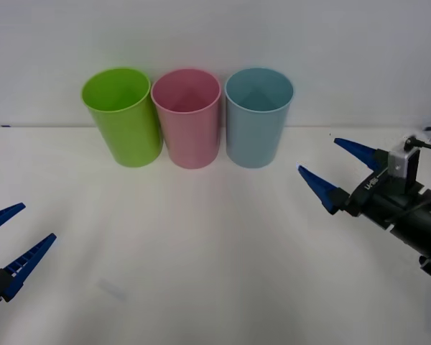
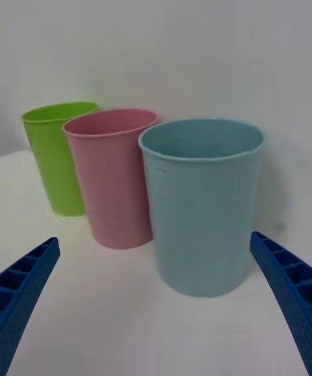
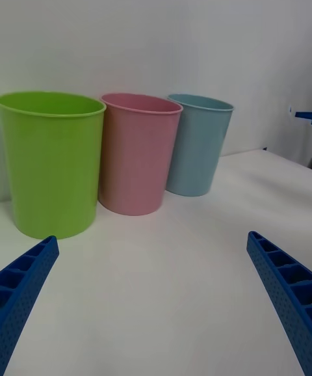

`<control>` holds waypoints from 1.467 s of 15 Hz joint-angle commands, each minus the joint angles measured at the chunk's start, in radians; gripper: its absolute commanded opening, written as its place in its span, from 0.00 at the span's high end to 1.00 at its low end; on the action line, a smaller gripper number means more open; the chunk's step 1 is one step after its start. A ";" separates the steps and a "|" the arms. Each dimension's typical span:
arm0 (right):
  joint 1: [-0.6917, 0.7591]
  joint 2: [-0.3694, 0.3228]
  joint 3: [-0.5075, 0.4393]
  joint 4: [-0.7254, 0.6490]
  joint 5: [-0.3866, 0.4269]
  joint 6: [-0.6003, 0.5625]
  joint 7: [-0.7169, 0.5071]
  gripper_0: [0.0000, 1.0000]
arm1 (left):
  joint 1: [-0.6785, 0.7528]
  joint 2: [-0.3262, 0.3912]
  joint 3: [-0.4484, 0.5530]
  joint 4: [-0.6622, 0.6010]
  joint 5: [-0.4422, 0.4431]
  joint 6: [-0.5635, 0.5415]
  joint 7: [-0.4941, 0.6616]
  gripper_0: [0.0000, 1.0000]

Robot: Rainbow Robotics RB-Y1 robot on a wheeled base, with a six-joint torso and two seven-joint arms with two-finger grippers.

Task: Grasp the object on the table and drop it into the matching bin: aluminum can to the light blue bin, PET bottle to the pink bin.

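Note:
The light blue bin (image 1: pixel 257 122) stands at the back of the white table (image 1: pixel 201 251), rightmost in a row, with the pink bin (image 1: pixel 189 122) touching its left side. The object, whether aluminum can or PET bottle, is out of view. My right gripper (image 1: pixel 317 154) hovers open just right of the light blue bin (image 2: pixel 205 213), pointing at it, with nothing between its fingers. My left gripper (image 1: pixel 39 221) is open high above the table at the front left, facing the pink bin (image 3: pixel 138 155) and the light blue bin (image 3: pixel 197 145) from a distance.
A lime green bin (image 1: pixel 126 118) stands at the left end of the row, against the pink one. A plain white wall rises right behind the bins. The table's broad middle and front stretch out between the two arms.

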 commanded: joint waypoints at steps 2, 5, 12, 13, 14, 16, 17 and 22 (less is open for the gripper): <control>0.119 0.016 -0.076 0.000 -0.039 -0.114 0.172 0.00 | 0.000 0.000 0.000 0.000 0.000 0.000 0.000 0.00; 0.189 0.039 -0.146 0.000 -0.039 -0.203 0.267 0.00 | 0.000 0.000 0.000 0.000 0.000 0.000 0.000 0.00; 0.341 0.048 -0.250 0.000 -0.068 -0.387 0.297 0.00 | 0.000 0.000 0.000 0.000 0.000 0.000 0.000 0.00; 0.359 0.046 -0.255 0.000 -0.074 -0.396 0.304 0.00 | 0.000 0.000 0.000 0.000 0.000 0.000 0.000 0.00; 0.372 0.046 -0.257 0.000 -0.079 -0.401 0.310 0.00 | 0.000 0.000 0.000 0.000 0.000 0.000 0.000 0.00; 0.395 0.048 -0.260 0.000 -0.088 -0.402 0.320 0.00 | 0.000 0.000 0.000 0.000 0.000 0.000 0.000 0.00; 0.405 0.048 -0.260 0.000 -0.094 -0.404 0.323 0.00 | 0.000 0.000 0.000 0.000 0.000 0.000 0.000 0.00; 0.439 0.048 -0.267 0.000 -0.105 -0.404 0.331 0.00 | 0.000 0.000 0.000 0.000 0.000 0.000 0.000 0.00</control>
